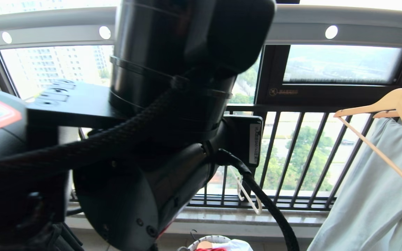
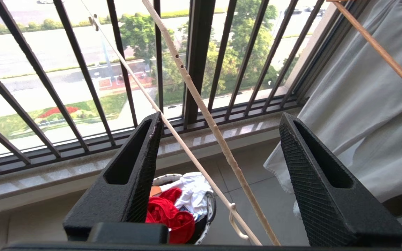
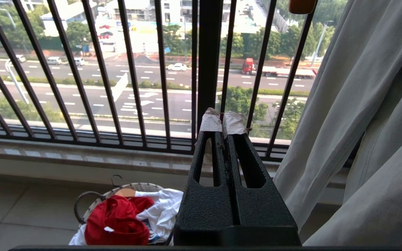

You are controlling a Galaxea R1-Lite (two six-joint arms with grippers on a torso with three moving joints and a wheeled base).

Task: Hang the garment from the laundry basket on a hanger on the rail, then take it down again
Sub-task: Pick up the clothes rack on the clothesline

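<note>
The red garment lies crumpled in the laundry basket on the floor, seen again as the garment in the basket from the right wrist. My left gripper is open high above it. The cream hanger slants across the gap between its fingers and touches neither; its notch hook shows lower down. In the head view my left arm hides the gripper; part of the hanger hangs below the grey rail. My right gripper is shut, empty, facing the window.
A white cloth shares the basket. A pale grey-green garment on a wooden hanger hangs at the right. The black barred window railing and stone sill stand close ahead. Grey floor tiles lie beside the basket.
</note>
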